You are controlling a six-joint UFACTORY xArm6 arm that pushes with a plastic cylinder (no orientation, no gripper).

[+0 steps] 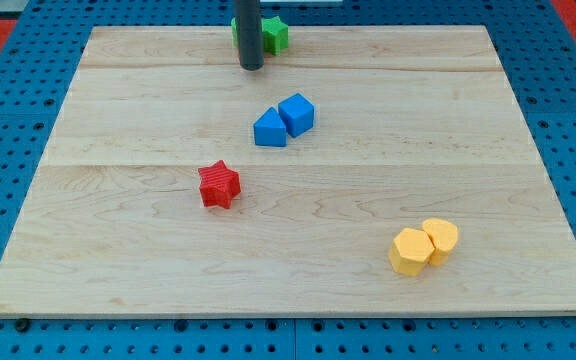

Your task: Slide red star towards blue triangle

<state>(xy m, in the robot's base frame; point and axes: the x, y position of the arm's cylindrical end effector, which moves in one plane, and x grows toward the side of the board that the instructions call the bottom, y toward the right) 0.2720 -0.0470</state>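
The red star [219, 185] lies left of the board's middle. The blue triangle [269, 129] lies up and to the right of it, touching a blue cube [297, 114] on its right side. My tip [252, 66] is near the view's top, just in front of a green block [272, 35]. The tip is well above the blue triangle and far from the red star, touching neither.
Two yellow blocks [409, 251] [440, 238] sit together at the lower right. The green block is partly hidden behind the rod at the board's top edge. The wooden board [118, 250] rests on a blue perforated table.
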